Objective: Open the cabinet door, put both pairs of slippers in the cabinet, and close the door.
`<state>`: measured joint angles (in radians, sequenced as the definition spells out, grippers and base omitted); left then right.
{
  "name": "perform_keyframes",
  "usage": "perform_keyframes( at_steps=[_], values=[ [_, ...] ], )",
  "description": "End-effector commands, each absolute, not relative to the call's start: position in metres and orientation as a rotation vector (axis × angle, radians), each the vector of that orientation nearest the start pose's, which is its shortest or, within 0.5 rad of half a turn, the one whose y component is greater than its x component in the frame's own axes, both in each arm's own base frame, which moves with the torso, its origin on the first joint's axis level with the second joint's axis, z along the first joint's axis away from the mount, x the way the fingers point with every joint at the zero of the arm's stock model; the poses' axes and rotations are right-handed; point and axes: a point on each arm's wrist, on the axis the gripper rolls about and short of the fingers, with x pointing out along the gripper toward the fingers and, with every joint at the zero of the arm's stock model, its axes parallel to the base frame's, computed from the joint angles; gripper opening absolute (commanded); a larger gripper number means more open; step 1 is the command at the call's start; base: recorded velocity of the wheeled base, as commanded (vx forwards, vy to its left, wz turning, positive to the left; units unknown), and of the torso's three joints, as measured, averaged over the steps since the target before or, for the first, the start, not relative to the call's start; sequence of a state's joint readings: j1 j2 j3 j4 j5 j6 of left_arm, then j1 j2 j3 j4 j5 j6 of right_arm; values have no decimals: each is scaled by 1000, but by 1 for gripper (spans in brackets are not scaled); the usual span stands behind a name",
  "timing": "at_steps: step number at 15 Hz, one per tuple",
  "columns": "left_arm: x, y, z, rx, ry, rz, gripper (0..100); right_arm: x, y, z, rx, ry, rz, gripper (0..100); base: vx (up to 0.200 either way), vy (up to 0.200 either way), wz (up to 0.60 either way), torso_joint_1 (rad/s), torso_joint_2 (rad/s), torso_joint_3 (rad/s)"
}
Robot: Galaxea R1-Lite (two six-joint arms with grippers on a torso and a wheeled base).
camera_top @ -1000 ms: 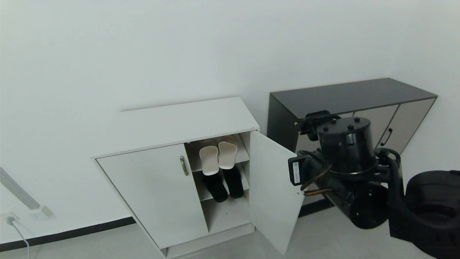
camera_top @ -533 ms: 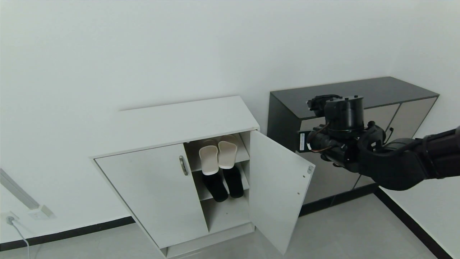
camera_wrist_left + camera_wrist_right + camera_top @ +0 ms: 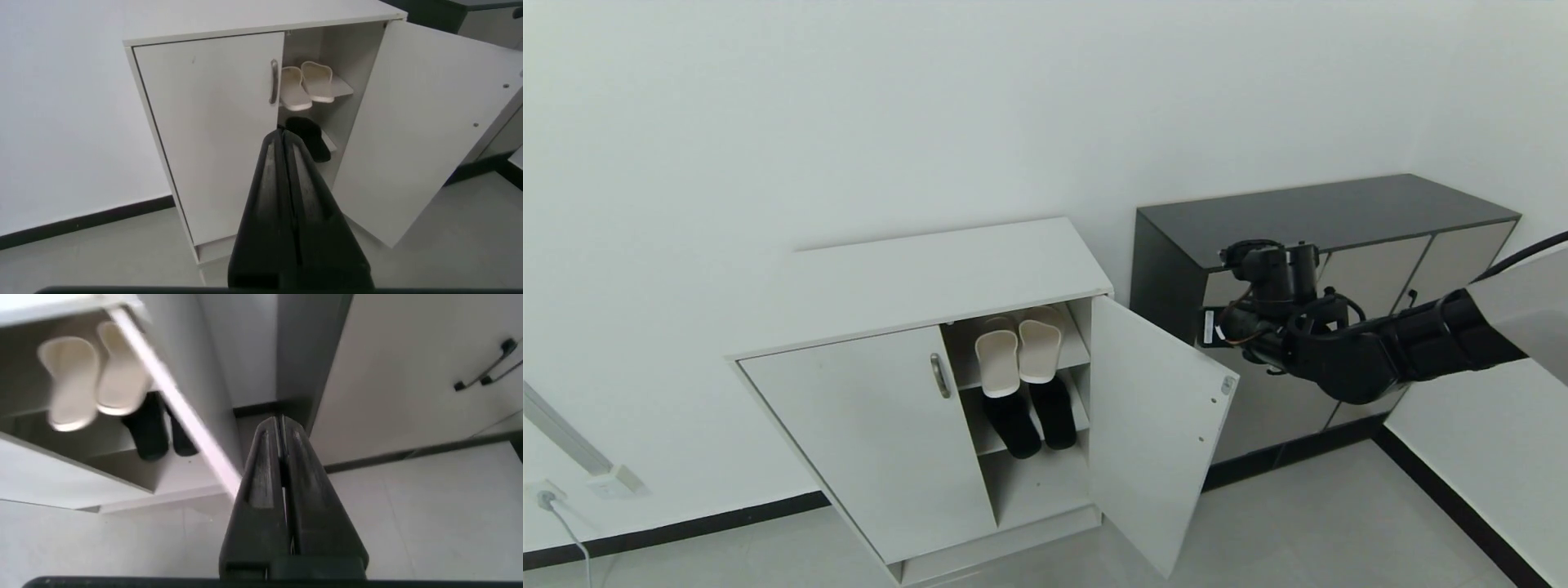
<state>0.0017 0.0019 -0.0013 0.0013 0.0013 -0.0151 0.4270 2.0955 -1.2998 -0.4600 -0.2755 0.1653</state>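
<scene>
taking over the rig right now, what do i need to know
Left gripper: shut, empty, held in front of the white cabinet.
Right gripper: shut, empty, beside the open right door.
Beige slippers lie on the top shelf, black slippers on the shelf below.
Done: door opened, both pairs in.
Left: close the right door.

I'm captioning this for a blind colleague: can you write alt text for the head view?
A white cabinet stands with its right door open, beige slippers on the upper shelf and black slippers on the shelf below. The robot's right arm is held out beside the open door, in front of a dark cabinet against the white wall.
</scene>
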Motion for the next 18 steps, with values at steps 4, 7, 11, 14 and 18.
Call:
perform_keyframes(
  at_steps=[4,7,11,14,18],
  values=[
    [-23,0,76,-15,3,3,0,397,171,133,33,370,112,0,0,0,0,0,0,0],
    [-23,0,75,-15,5,3,0,398,171,127,26,384,111,0,0,0,0,0,0,0],
    [-23,0,76,-15,3,3,0,397,173,124,20,395,115,0,0,0,0,0,0,0],
    [-23,0,76,-15,3,3,0,392,177,121,9,409,126,0,0,0,0,0,0,0],
    [-23,0,76,-15,3,3,0,373,195,121,-11,422,178,0,0,0,0,0,0,0]
  ],
)
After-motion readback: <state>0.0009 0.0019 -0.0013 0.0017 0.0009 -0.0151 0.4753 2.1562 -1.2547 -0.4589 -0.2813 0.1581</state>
